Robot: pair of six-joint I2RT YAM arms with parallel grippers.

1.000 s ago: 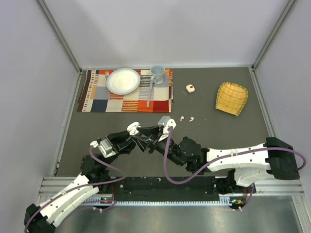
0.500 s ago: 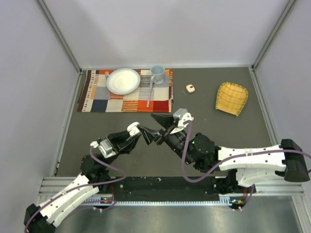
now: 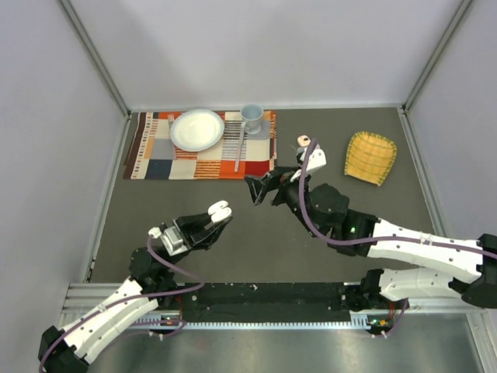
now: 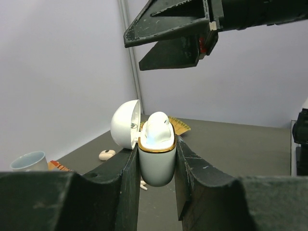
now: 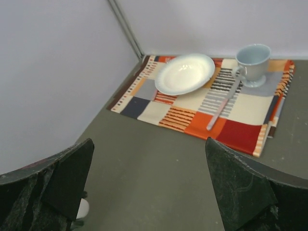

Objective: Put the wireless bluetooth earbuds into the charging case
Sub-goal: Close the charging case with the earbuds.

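Observation:
My left gripper [image 3: 211, 221] is shut on the white charging case [image 3: 220, 208], holding it off the table. In the left wrist view the case [image 4: 156, 166] sits between the fingers with its lid [image 4: 126, 124] swung open to the left. No earbud rests in its gold-rimmed mouth. A small earbud [image 4: 142, 185] lies on the table below. My right gripper [image 3: 265, 186] hangs open above and beyond the case, nothing between its fingers [image 5: 243, 187]. In the top view the loose earbuds are hidden under the right arm.
A striped placemat [image 3: 178, 159] at the back left carries a white plate [image 3: 196, 129], a blue cup [image 3: 251, 116] and a knife [image 3: 239, 148]. A small beige case [image 3: 304, 141] lies right of it. A yellow basket [image 3: 370, 156] sits at the back right.
My right gripper has let go at the case, opened wide and drawn away toward the back right. My left gripper has kept hold of the case and pulled back slightly.

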